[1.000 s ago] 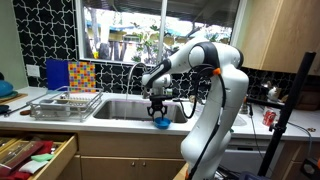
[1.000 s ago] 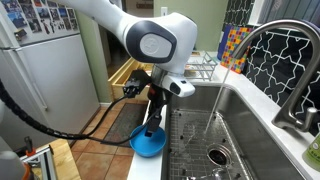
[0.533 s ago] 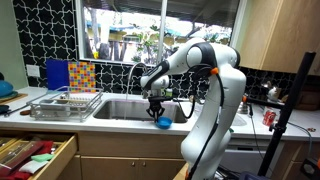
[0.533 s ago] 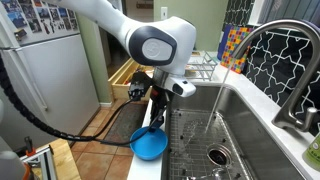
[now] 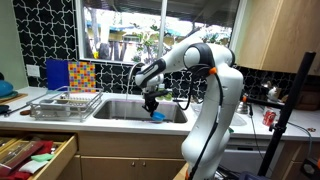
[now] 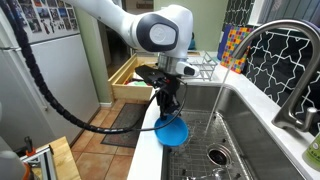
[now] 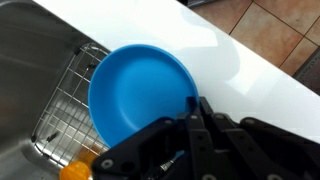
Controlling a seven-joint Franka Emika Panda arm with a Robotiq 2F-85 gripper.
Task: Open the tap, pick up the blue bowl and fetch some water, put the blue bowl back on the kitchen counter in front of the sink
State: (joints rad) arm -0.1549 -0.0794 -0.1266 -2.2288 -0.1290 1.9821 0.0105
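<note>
The blue bowl (image 7: 138, 92) hangs tilted over the front edge of the sink (image 6: 252, 152), partly above the wire grid (image 7: 66, 98) in the basin. My gripper (image 7: 195, 104) is shut on the bowl's rim, one finger inside and one outside. In both exterior views the gripper (image 5: 152, 106) (image 6: 168, 110) points down with the bowl (image 5: 158, 116) (image 6: 172, 131) under it. The tap (image 6: 272, 40) (image 5: 135, 74) is running: a thin stream of water (image 6: 218, 110) falls into the sink to the bowl's right. The white kitchen counter (image 7: 250, 72) runs along the sink's front.
A dish rack (image 5: 65, 103) stands on the counter beside the sink. Below it a drawer (image 5: 35, 155) (image 6: 128, 76) is pulled open. A red can (image 5: 268, 117) sits past the arm's base. A fridge (image 6: 50, 60) stands across the floor. Something orange (image 7: 75, 172) lies on the sink grid.
The gripper shut on the bowl's rim and moved the bowl over the sink edge toward the water stream.
</note>
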